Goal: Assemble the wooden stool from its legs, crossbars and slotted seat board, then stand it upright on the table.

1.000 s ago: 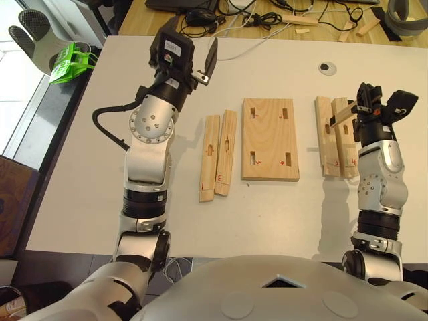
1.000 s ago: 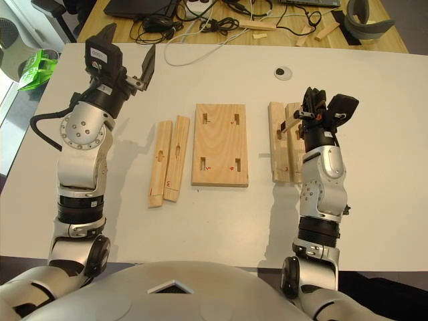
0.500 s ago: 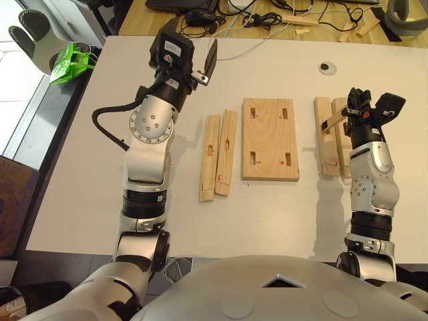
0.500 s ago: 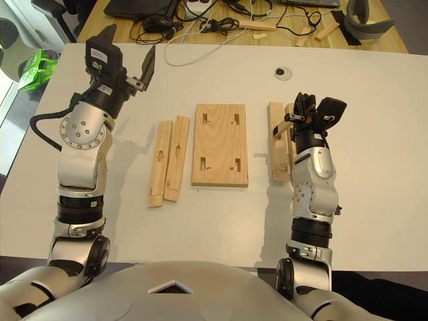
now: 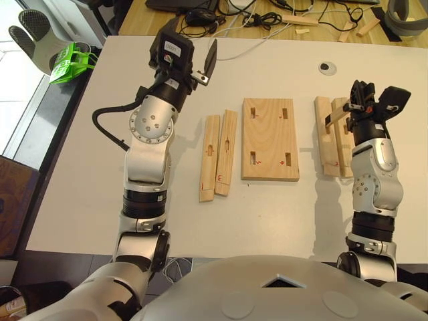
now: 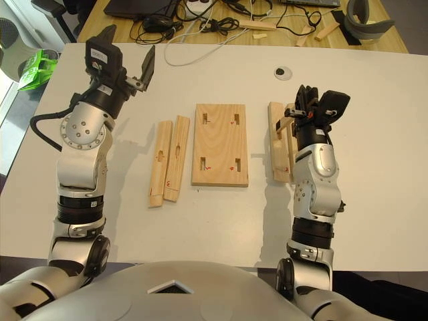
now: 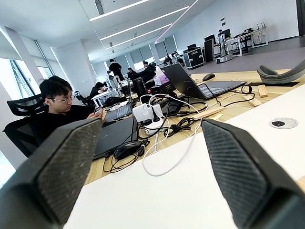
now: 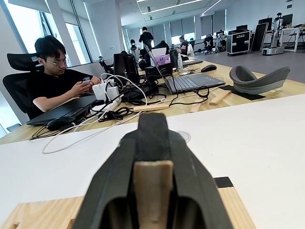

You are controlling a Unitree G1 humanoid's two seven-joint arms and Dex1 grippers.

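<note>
On the white table (image 5: 281,207), a pale slotted seat board (image 5: 269,139) lies between the left wooden leg pair (image 5: 219,157) and the right leg pair (image 5: 331,144) — right gripper (image 5: 361,107) clamps a short wooden crossbar (image 5: 336,119) over the latter; left gripper (image 5: 190,57) gapes, raised near a white cable (image 5: 244,47).

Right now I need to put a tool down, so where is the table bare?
Bare: the near strip of table in front of the seat board, and the far stretch between board and cable port. Crowded: beside the right legs, where the right gripper holds a crossbar.
</note>
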